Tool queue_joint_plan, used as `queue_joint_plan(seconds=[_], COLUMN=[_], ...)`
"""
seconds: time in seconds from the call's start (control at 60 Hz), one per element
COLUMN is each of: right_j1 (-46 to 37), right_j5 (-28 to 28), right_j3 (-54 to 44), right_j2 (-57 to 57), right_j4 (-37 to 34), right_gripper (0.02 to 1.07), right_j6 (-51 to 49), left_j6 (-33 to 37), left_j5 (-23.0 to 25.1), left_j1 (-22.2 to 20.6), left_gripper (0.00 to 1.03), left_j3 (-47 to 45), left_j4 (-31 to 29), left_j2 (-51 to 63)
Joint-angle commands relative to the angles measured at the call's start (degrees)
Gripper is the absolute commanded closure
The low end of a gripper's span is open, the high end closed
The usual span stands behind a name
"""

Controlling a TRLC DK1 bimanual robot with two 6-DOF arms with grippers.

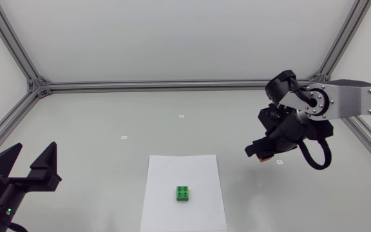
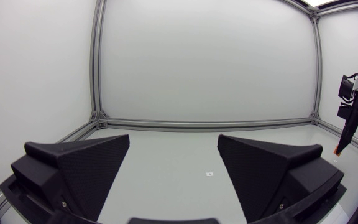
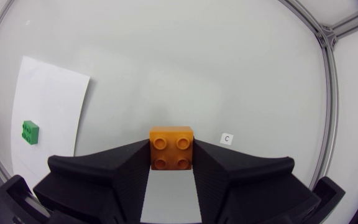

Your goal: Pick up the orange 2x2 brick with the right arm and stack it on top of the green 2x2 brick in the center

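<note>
Paper (image 1: 179, 171) holds green brick (image 1: 183, 193); right wrist view alone shows orange brick (image 3: 172, 148) whole.

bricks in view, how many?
2: orange brick clamped in the right gripper; green brick on the white paper. No others visible.

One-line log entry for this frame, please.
right end effector: shut on orange brick, right of paper | green brick: on paper, nothing on it | left end effector: open, empty | stack: not done
</note>
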Motion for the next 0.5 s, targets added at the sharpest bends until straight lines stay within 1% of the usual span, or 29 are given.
queue_joint_plan(seconds=[0.0,0.217,0.367,0.483], right_j1=[2.99,10.28,17.05,21.45], right_j5=[0.21,0.12,-0.14,-0.5], right_j3=[-1.58,-2.81,-3.34,-1.84], right_j2=[-0.61,-1.66,-2.37,-1.4], right_j4=[-1.38,-1.29,-1.55,-3.84], right_gripper=[0.75,0.75,0.75,0.75], right_j6=[-6.03,-14.11,-16.22,-17.72], left_j6=[0.73,0.73,0.73,0.73], left_j5=[0.23,0.23,0.23,0.23], left_j1=[0.09,0.09,0.09,0.09], left_gripper=[0.04,0.04,0.04,0.04], left_j3=[-2.35,-2.35,-2.35,-2.35], left_j4=[-0.78,-0.87,-0.87,-0.87], left_j2=[-0.45,-0.45,-0.45,-0.45])
